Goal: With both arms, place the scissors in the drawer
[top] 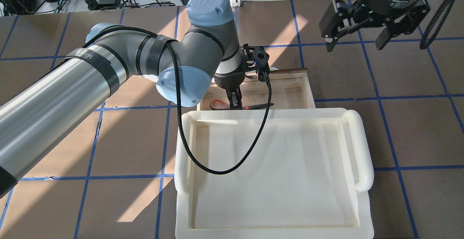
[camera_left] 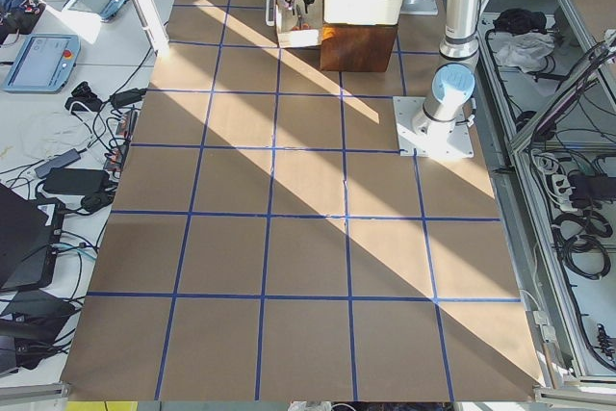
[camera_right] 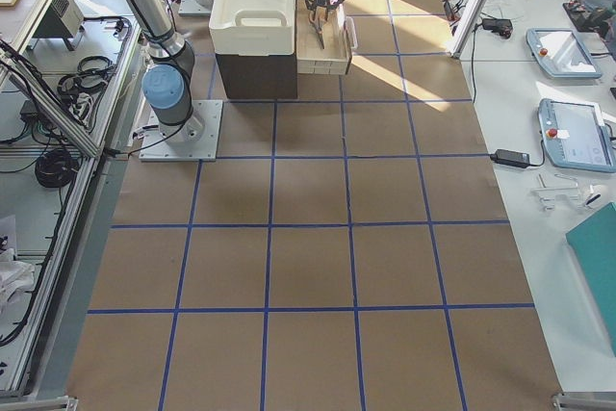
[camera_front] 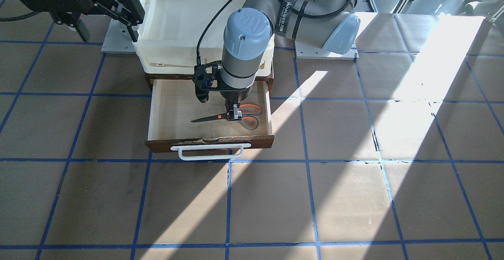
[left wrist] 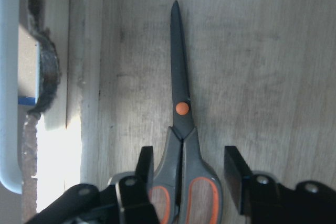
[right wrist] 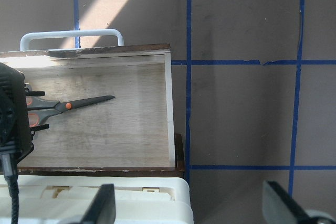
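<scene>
Inside the open drawer (camera_front: 175,108), on its pale wood floor, the scissors (camera_front: 220,117) are lying flat with the blades closed. They are running parallel to the drawer's front wall and lying apart from it. The tips are pointing toward the drawer's end on the robot's right, and the handles are lying toward the opposite end.

Over the drawer the left gripper (camera_front: 235,113) is reaching straight down, its jaws parted and straddling the grey, orange-lined handles. One of the fingers (left wrist: 146,167) is sitting right at the edge of a handle loop, touching or just beside it; I cannot tell which. The other finger is standing just clear of the other loop, so the gripper is clamping nothing.

Off the drawer's end on the robot's right, and well above it, the right gripper (top: 354,43) is hovering with its jaws spread wide and nothing between them.

Behind the drawer, on the robot's side, a white tray (top: 357,148) is sitting on top of the dark brown box that is housing the drawer. A white handle (camera_front: 210,155) is sticking out from the drawer's front face, away from the robot. Sunlight is falling across the table (camera_front: 354,193) past the drawer's end on the robot's left
</scene>
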Motion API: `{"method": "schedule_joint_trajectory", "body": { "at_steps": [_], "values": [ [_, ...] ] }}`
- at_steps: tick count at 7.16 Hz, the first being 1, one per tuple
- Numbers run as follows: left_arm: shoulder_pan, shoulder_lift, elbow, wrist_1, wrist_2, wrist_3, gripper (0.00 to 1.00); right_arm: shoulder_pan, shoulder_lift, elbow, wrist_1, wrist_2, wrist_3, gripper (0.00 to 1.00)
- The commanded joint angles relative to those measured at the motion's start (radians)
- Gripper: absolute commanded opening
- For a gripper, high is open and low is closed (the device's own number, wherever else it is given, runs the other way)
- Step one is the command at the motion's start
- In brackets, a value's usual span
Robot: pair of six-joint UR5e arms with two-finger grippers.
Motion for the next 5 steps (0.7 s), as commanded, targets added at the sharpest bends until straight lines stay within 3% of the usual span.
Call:
{"method": "schedule_joint_trajectory", "body": {
  "at_steps": [1, 3, 4, 5],
  "values": [
    [0.003, 0.036, 0.012, -0.004, 0.003, -0.052, 0.78, 0.001, -0.001, 0.0, 0.0, -0.001, -0.001, 1.0],
    [0.012, 0.087, 0.028, -0.016, 0.012, -0.368, 0.78, 0.001, -0.001, 0.0, -0.002, -0.001, -0.001, 1.0],
    [0.027, 0.11, 0.045, -0.013, 0.014, -0.502, 0.94, 0.001, -0.001, 0.0, 0.0, -0.001, -0.001, 1.0],
    [0.078, 0.134, 0.064, -0.016, 0.014, -0.593, 1.0, 0.001, 0.001, 0.002, -0.002, 0.002, 0.0, 1.0]
  ]
}}
